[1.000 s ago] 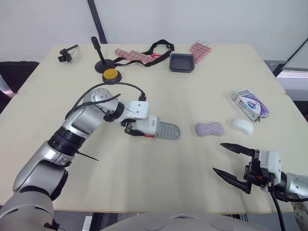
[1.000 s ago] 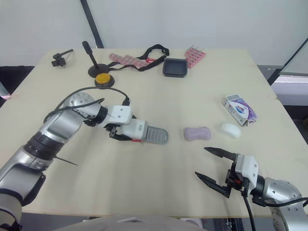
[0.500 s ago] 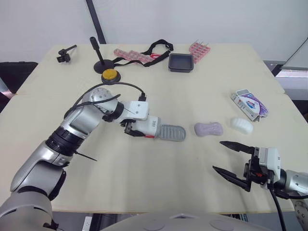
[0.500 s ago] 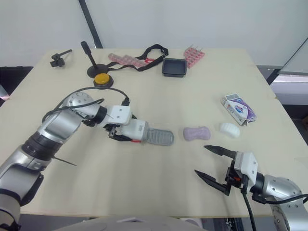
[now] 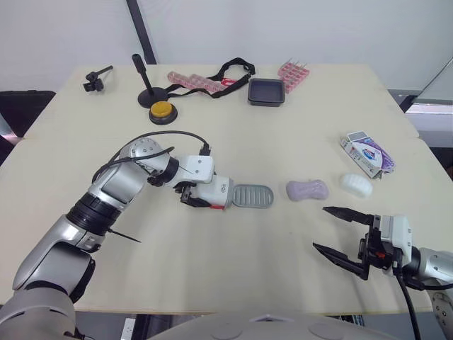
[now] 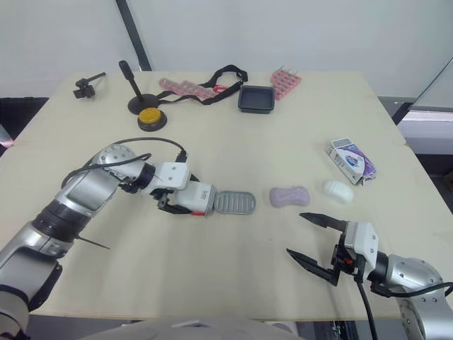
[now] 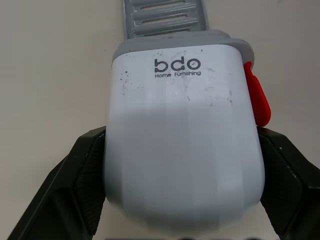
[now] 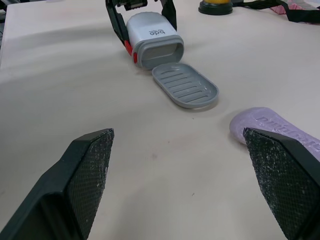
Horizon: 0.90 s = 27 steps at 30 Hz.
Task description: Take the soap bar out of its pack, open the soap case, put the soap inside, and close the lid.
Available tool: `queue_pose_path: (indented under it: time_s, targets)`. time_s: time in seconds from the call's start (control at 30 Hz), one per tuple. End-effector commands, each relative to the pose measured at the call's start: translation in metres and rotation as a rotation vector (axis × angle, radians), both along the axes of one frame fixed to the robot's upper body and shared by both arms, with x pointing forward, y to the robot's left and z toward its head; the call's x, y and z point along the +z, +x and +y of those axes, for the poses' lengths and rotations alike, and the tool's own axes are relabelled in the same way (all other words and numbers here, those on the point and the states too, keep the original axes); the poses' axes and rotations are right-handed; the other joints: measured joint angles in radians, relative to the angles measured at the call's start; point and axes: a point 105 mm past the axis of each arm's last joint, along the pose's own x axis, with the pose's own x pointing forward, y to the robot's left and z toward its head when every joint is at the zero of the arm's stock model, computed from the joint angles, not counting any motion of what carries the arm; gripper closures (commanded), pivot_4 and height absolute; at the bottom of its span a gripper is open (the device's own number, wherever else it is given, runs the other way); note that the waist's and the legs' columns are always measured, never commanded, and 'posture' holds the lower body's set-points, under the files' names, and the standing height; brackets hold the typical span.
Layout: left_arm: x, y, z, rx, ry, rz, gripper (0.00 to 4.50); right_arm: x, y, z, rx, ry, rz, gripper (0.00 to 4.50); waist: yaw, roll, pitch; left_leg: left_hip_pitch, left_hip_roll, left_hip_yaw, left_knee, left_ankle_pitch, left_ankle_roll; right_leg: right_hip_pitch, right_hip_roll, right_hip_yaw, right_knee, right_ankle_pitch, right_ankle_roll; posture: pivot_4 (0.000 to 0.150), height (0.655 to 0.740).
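My left gripper is shut on the white shell of the soap case, which lies on its side on the table; the left wrist view shows both fingers pressed on the shell. The grey ribbed tray lies flat on the table, just out of the shell's mouth. Right of it rests the purple soap bar, then a white oval lump and the printed soap pack. My right gripper hovers open near the table's front right, in front of the soap.
At the back of the table are a black square dish, pink racks, a black strap, a yellow button, a black stand and a small clamp.
The grey tray has slid further out of the white shell and now lies flat on the table. The left arm has lowered slightly. The right gripper has stayed put.
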Motion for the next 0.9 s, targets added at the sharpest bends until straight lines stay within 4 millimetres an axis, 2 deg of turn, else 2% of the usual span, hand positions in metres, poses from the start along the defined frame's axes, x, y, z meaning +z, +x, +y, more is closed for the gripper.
queue_pose_path:
  time_s: [0.03, 0.27, 0.33, 0.47, 0.63, 0.9]
  targets:
    - [0.005, 0.005, 0.004, 0.009, 0.002, -0.031, 0.85, 0.003, -0.001, -0.001, 0.012, -0.021, -0.016, 0.05, 0.001, 0.0, 0.0, 0.0, 0.0, 0.0, 0.0, 0.0, 0.0, 0.0, 0.0, 0.0, 0.0, 0.0, 0.0, 0.15, 0.7291]
    - [0.003, 0.005, 0.004, 0.011, -0.007, -0.026, 0.85, 0.002, -0.002, -0.004, 0.008, -0.027, -0.014, 0.05, 0.002, 0.0, 0.0, 0.0, 0.0, 0.0, 0.0, 0.0, 0.0, 0.0, 0.0, 0.0, 0.0, 0.0, 0.0, 0.15, 0.7291]
    - [0.003, 0.005, 0.004, 0.013, -0.006, -0.026, 0.0, 0.002, -0.002, -0.004, 0.008, -0.028, -0.013, 0.0, 0.001, 0.0, 0.0, 0.0, 0.0, 0.0, 0.0, 0.0, 0.0, 0.0, 0.0, 0.0, 0.0, 0.0, 0.0, 0.15, 0.7291]
    - [0.008, 0.008, 0.005, 0.019, -0.03, -0.039, 0.0, 0.002, -0.002, -0.005, 0.011, -0.03, -0.014, 0.0, 0.0, 0.0, 0.0, 0.0, 0.0, 0.0, 0.0, 0.0, 0.0, 0.0, 0.0, 0.0, 0.0, 0.0, 0.0, 0.15, 0.7291]
    - [0.024, 0.007, 0.01, 0.016, -0.095, -0.038, 0.0, 0.003, 0.0, -0.005, 0.015, -0.033, -0.018, 0.0, 0.0, 0.0, 0.0, 0.0, 0.0, 0.0, 0.0, 0.0, 0.0, 0.0, 0.0, 0.0, 0.0, 0.0, 0.0, 0.15, 0.7291]
    - [0.066, -0.009, 0.023, -0.02, -0.311, 0.032, 0.0, 0.007, 0.005, -0.011, 0.014, -0.042, -0.034, 0.0, 0.0, 0.0, 0.001, 0.0, 0.0, 0.0, 0.0, 0.0, 0.0, 0.0, 0.0, -0.001, -0.001, 0.0, 0.0, 0.15, 0.7291]
